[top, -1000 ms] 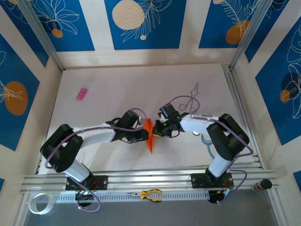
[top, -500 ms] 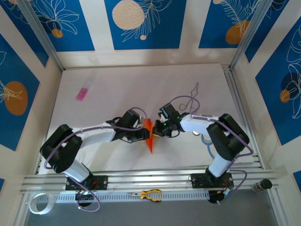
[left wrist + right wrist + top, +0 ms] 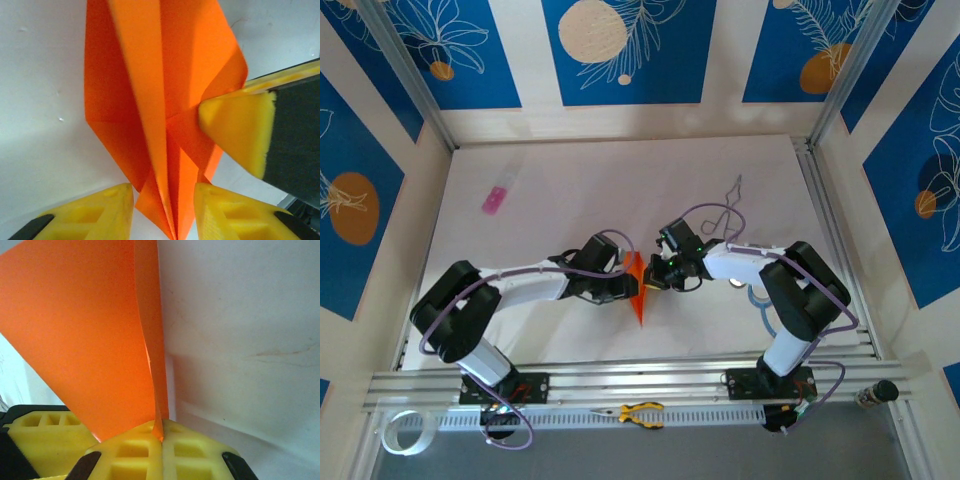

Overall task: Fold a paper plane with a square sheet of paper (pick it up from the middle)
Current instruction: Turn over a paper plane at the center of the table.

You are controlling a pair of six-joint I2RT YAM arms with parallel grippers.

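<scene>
centrally over the white tabletop (image 3: 620, 190), orange paper plane (image 3: 637, 290) held between both arms, right gripper (image 3: 160, 432) pinching its fold, left gripper (image 3: 162, 192) spread, fingers (image 3: 107, 205) straddling its narrow end

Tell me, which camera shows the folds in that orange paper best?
The left wrist view: it shows the orange paper close up, creases and layered flaps sharp. From above it's a small dart. The right wrist sees one smooth flap pinched in the right claw.

Overhead camera looks down from behind; wrist cameras (close-up) share the orange paper (image 3: 190, 60).
</scene>
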